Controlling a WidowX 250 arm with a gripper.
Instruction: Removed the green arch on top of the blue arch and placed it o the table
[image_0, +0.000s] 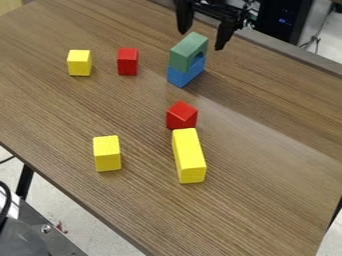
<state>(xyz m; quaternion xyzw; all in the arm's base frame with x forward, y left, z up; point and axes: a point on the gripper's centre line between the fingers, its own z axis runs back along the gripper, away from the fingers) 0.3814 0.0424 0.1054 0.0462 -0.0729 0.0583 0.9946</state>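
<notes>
From above, the camera looks down at a slant on the desk (267, 200), far enough back to include floor (90, 230).

no readable text, no labels, no numbers

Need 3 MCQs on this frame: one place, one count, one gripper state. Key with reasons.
1. Where is the green arch relative to the blue arch?
A. Under it
B. On top of it
C. Beside it

2. How many red blocks?
A. One
B. Four
C. Two

3. Gripper state?
A. Open
B. Shut, empty
C. Shut on the green arch

Key:
1 B: green sits directly above blue, stacked.
2 C: one upper left, one mid-view.
3 A: its fingers stand wide apart.
</notes>
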